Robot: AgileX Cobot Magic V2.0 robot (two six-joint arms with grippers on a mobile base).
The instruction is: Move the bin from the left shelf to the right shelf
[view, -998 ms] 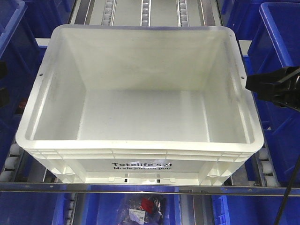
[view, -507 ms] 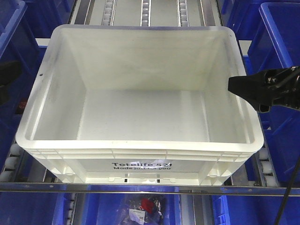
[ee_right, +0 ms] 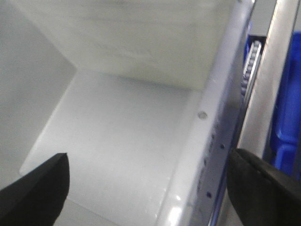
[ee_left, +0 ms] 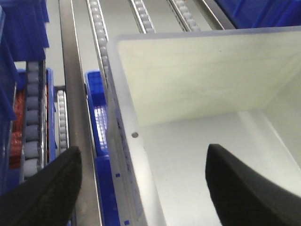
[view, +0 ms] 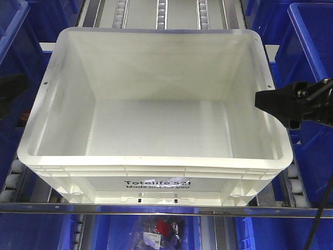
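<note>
The bin sits on the shelf, on its roller rows, with the printed front wall just behind the silver bar; its inside holds nothing. Blue bins stand on both sides of it and below. The left gripper hangs over the bin's left wall with its fingers wide apart, one outside above the grey rail and the other inside the bin; neither is pressed on the wall. The right gripper straddles the right wall the same way, fingers spread, one over the bin's floor and one outside over the roller track. In the front view the right gripper's dark tip reaches over the right rim, and the left gripper shows only as a dark shape at the frame's left edge.
</note>
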